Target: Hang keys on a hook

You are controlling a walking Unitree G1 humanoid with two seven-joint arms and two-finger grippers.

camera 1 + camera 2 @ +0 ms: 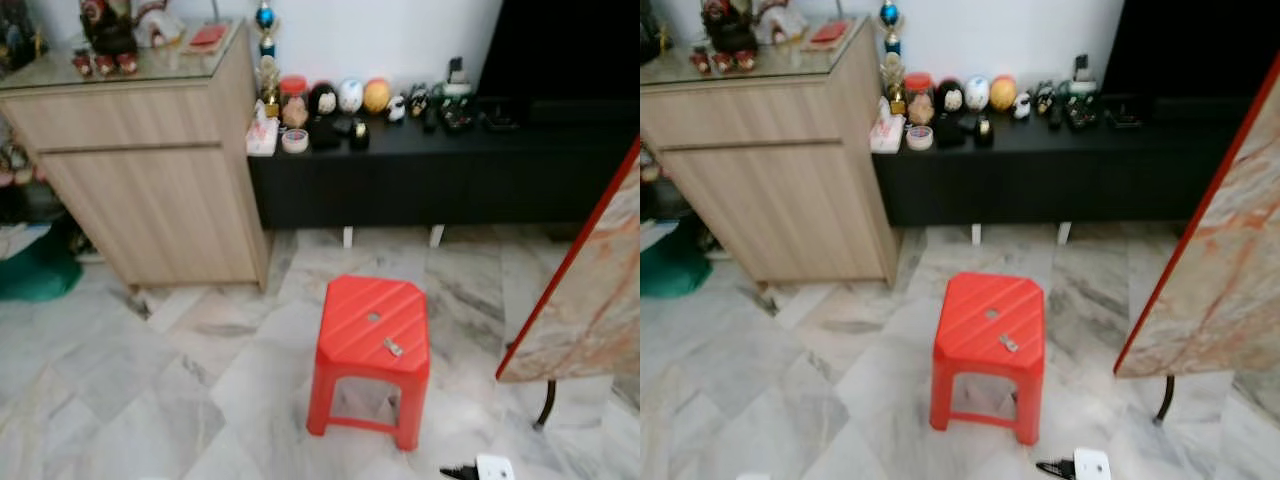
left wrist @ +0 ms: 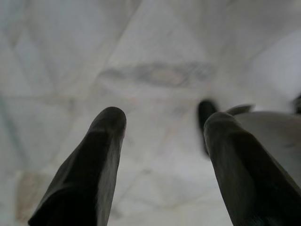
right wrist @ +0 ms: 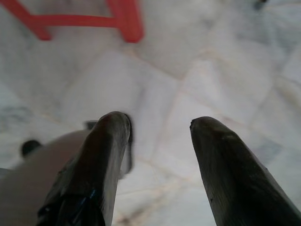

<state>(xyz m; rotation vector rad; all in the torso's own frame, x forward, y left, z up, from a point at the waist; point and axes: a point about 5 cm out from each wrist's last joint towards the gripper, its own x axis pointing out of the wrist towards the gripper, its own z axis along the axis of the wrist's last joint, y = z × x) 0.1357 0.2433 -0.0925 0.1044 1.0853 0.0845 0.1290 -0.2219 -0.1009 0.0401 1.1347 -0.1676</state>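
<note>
Lying on the seat of a red plastic stool [image 1: 372,325], toward its near right part, a small metallic object is seen that is judged to be the keys [image 1: 393,347]; its long axis runs diagonally, from far left to near right. The stool stands on a marble floor [image 1: 200,390], nearer than a black low cabinet [image 1: 440,170] and to the right of a wooden sideboard [image 1: 150,170]. No hook can be made out. The left gripper [image 2: 162,141] is held over bare floor with its two fingers spread apart and nothing between them. The right gripper [image 3: 157,141] is likewise parted and empty, hanging above the floor with the red legs of the stool just ahead of it. From this the right arm is judged the nearer to the stool, and the keys lie ahead of and above it. A marble-patterned panel [image 1: 590,300] with a red edge leans at the right of the stool.
</note>
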